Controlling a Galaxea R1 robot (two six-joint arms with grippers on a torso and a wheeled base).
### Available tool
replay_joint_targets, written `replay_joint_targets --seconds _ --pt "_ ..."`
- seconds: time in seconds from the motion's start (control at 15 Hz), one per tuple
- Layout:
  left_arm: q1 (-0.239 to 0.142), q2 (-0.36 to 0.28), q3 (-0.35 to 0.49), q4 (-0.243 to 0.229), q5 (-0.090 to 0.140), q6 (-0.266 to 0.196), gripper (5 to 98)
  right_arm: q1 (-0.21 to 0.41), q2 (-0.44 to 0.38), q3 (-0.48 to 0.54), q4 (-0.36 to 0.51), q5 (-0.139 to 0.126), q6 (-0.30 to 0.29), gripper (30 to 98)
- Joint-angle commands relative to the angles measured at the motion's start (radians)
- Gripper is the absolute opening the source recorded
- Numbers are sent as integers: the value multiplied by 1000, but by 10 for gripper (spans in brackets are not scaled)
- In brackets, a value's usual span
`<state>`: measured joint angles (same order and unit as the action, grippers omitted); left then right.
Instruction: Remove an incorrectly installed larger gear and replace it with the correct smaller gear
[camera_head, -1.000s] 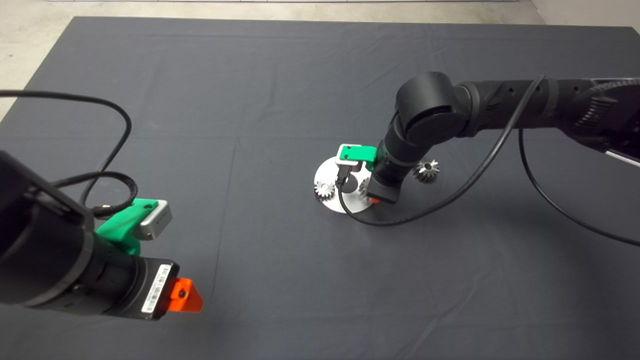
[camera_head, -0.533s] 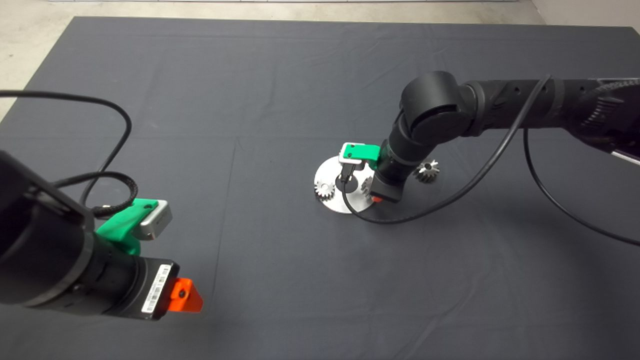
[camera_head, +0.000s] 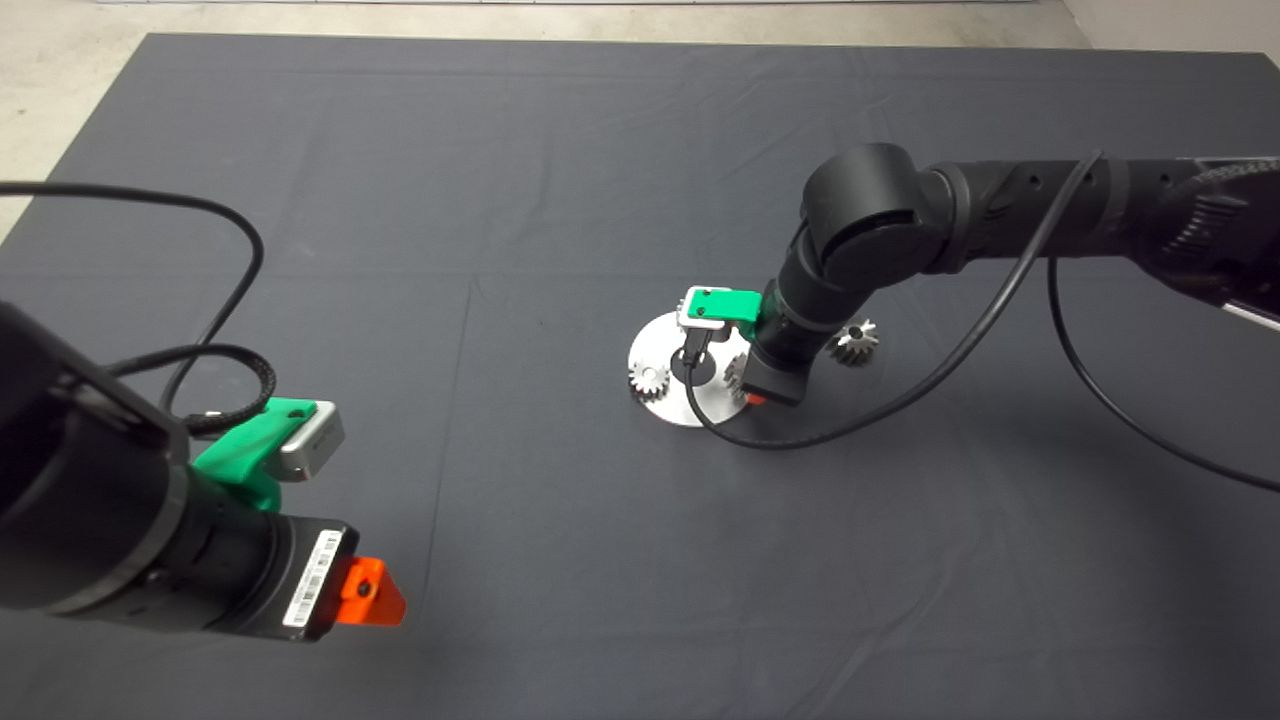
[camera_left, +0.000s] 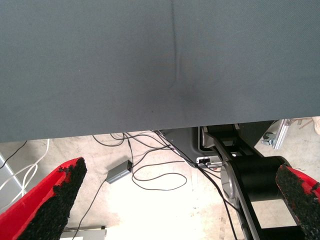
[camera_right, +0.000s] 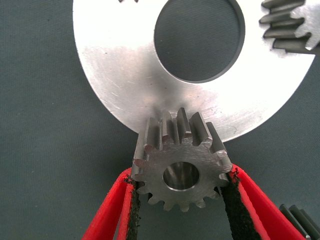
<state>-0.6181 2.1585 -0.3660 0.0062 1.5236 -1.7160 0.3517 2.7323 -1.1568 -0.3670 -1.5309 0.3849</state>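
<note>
Removal looks done: the larger gear (camera_head: 855, 343) lies on the mat (camera_head: 560, 180), off the round silver plate (camera_head: 655, 345) on its far side from my parked left arm, apart from the plate's rim.

Replacement is in hand. The right gripper (camera_right: 180, 200) is down at the plate's rim, on the side toward the larger gear, clamped on the smaller gear (camera_right: 181, 162). In the right wrist view one black pad (camera_right: 131, 210) presses the teeth on one flank, its partner the opposite flank, so the gear sits squarely between the jaws, bore facing the camera.

The gear overlaps the plate's edge in that view. I cannot tell whether it rests on the plate or hangs just above it, and no peg or shaft shows under it.

Plate's big centre hole (camera_right: 200, 37) is empty. Another short-toothed gear (camera_head: 648, 378) sits on the plate's opposite edge; a third one (camera_right: 290, 25) shows partly at the rim.

Left to do, as I judge it: seat the gear, release, pull the arm clear.

The left gripper (camera_left: 175, 200) is idle well away from the plate, near the mat's edge, jaws wide apart, holding nothing.
</note>
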Motion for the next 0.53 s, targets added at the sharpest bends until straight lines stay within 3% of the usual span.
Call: replay_joint_targets --seconds 0.0,0.47 --pt "-6 -1 12 -18 10 1 979 20 59 5 -24 -127 2 387" --pt "-6 -1 12 -18 10 1 979 17 42 0 -24 -127 -1 387"
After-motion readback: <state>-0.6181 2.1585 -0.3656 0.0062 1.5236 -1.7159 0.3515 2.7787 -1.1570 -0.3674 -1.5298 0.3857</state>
